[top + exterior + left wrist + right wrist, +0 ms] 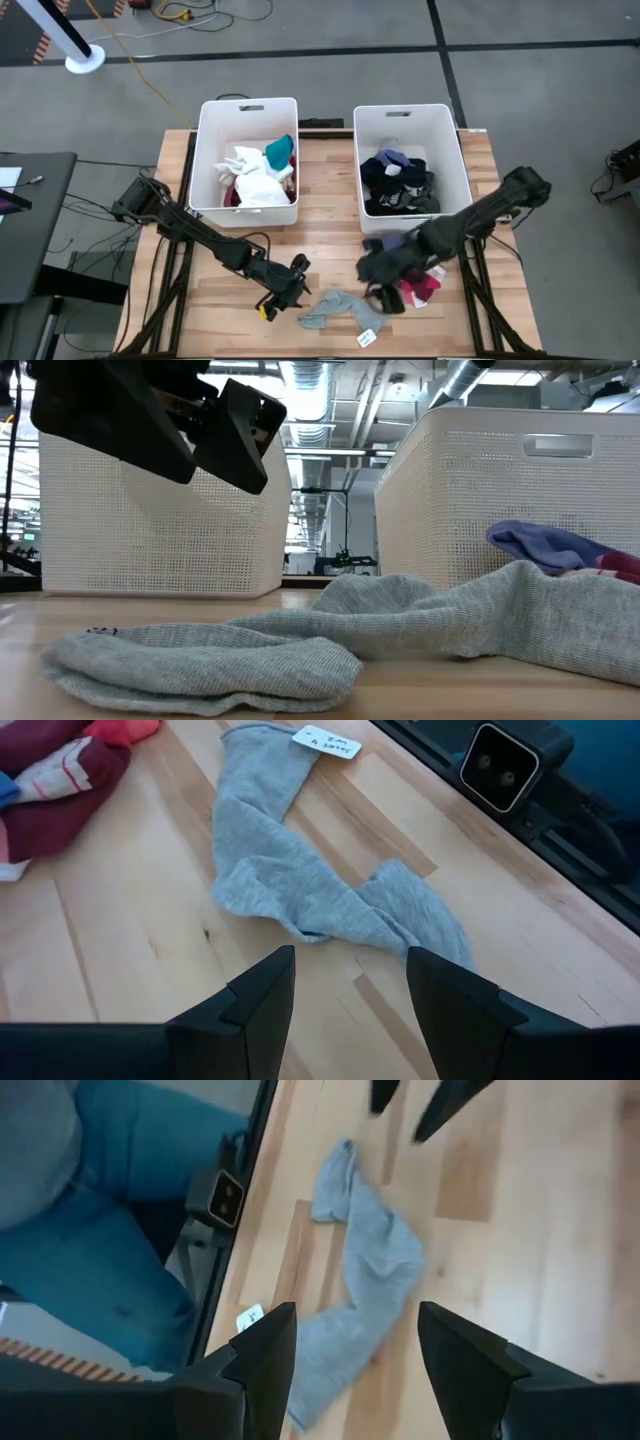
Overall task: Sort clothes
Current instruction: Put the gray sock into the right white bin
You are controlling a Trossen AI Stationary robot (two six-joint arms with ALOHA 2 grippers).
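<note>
A grey garment [340, 310] with a white paper tag [366, 338] lies flat on the table near its front edge; it also shows in the left wrist view [300, 870], the right wrist view [365, 1295] and the low view [330, 635]. My left gripper [292, 292] is open just left of it, touching nothing. My right gripper [378, 285] is open above the garment's right end, beside a small pile of maroon, pink and purple clothes [420, 285]. Light clothes fill the left white bin [248, 160], dark ones the right bin [405, 160].
The two white bins stand side by side at the table's far half. The low camera [500, 765] sits at the table's front edge. A person in blue trousers [120, 1250] sits just beyond the front edge. Bare wood lies at the front left.
</note>
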